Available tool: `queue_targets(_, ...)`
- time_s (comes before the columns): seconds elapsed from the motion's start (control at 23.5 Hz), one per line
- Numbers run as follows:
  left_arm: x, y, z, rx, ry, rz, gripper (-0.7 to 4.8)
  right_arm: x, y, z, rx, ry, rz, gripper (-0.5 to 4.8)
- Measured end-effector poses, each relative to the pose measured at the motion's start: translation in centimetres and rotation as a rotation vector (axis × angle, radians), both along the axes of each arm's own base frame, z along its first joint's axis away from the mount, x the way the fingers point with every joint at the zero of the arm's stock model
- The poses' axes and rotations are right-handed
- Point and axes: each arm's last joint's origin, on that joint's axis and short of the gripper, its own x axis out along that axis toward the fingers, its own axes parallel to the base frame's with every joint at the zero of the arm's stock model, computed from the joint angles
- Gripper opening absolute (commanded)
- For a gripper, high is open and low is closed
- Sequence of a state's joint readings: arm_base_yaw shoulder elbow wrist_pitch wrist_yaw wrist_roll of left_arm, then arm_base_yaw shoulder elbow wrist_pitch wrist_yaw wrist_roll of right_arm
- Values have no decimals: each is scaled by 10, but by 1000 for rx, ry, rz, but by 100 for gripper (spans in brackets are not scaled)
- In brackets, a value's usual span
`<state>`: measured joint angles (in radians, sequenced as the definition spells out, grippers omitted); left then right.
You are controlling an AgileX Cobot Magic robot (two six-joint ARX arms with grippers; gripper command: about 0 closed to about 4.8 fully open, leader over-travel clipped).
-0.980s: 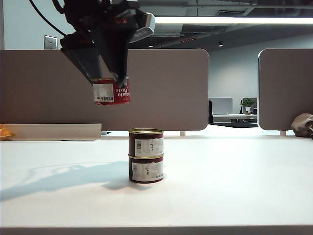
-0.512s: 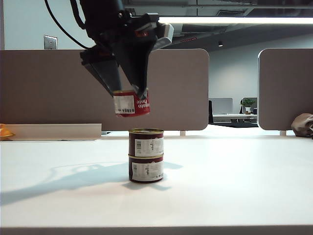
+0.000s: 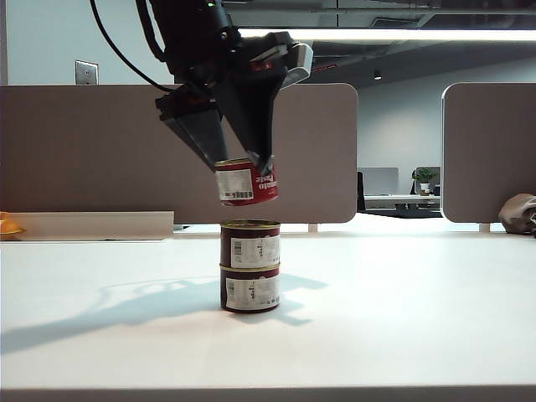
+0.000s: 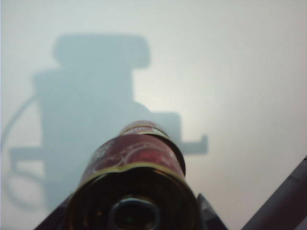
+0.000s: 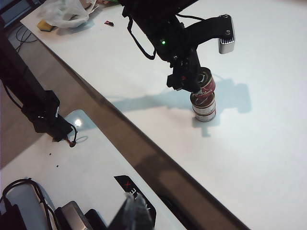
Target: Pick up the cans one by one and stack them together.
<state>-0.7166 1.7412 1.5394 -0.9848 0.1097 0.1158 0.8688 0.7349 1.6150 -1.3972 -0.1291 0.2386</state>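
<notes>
Left end effector [image 3: 244, 167] is clamped on the red Tomato Paste can [image 3: 245, 182], fingers pinching its side wall, and it hangs tilted just above and a hair left of the two maroon cans [image 3: 249, 265] already stacked in the middle of the counter [image 3: 402, 310]. Right end effector is barely visible, just its fingertips at the bottom of its own wrist view, but its jaws read as shut, and its wrist camera looks across at the stack from well away. These tins look like stiff, squat metal with smooth painted sides, so I'd guess slippery and fairly hefty for their size; gripping across the side wall is the sensible hold, leaving the bottom rim free to seat. That gold rim on the top can [image 3: 249, 224] is a narrow landing ring, and the tilt needs levelling or it could knock the stack over. Plenty of open counter all round, so edges shouldn't be a worry.
</notes>
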Motion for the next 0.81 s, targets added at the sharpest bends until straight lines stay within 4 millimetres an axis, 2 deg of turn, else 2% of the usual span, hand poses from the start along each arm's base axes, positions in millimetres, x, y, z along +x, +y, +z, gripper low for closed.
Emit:
queue_targets(0.55,1,-7,-17,50,57,-18,236,0,0,0,0,0,0,-6)
queue_targets(0.81,1,-7,-17,55,59,-16,241,0,0,0,0,0,0,-6)
